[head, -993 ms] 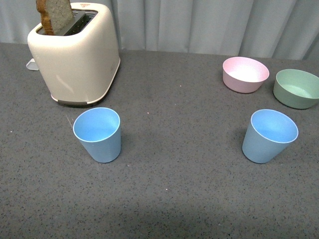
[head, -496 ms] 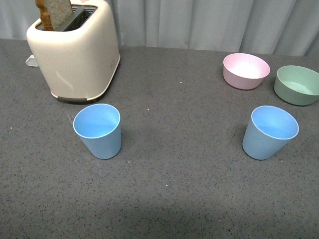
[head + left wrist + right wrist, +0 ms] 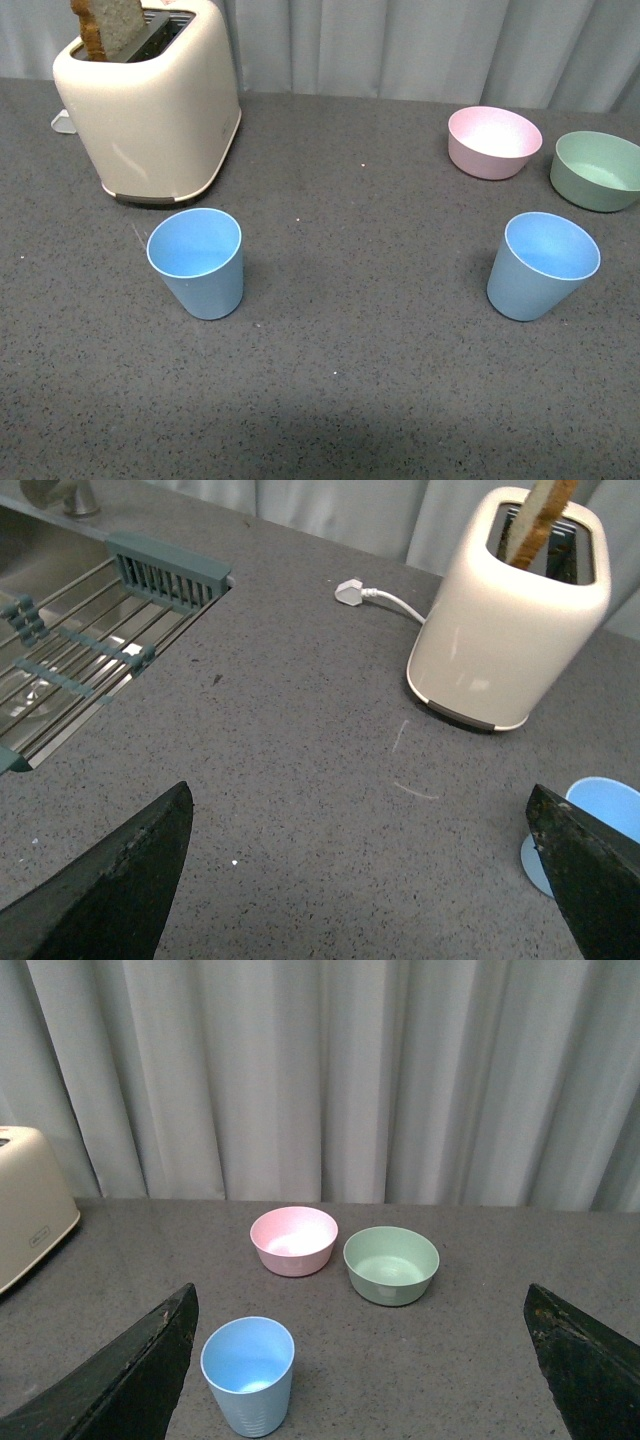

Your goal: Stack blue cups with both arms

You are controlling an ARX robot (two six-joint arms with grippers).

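Two light blue cups stand upright on the dark grey counter. The left cup point(image 3: 197, 262) is in front of the toaster; the right cup point(image 3: 541, 265) is in front of the bowls. Neither arm shows in the front view. My left gripper point(image 3: 360, 880) is open and empty above bare counter, with the left cup point(image 3: 600, 820) partly hidden behind one finger point(image 3: 590, 870). My right gripper point(image 3: 360, 1360) is open and empty, with the right cup point(image 3: 248, 1375) between its fingers, nearer one finger point(image 3: 130, 1380).
A cream toaster point(image 3: 150, 105) with a slice of bread point(image 3: 108, 28) stands at the back left. A pink bowl point(image 3: 493, 142) and a green bowl point(image 3: 597, 170) sit at the back right. A sink with a rack point(image 3: 70, 650) lies left of the toaster.
The front view shifted slightly a second ago, so everything sits a little higher in the picture. The cups have not moved on the counter.
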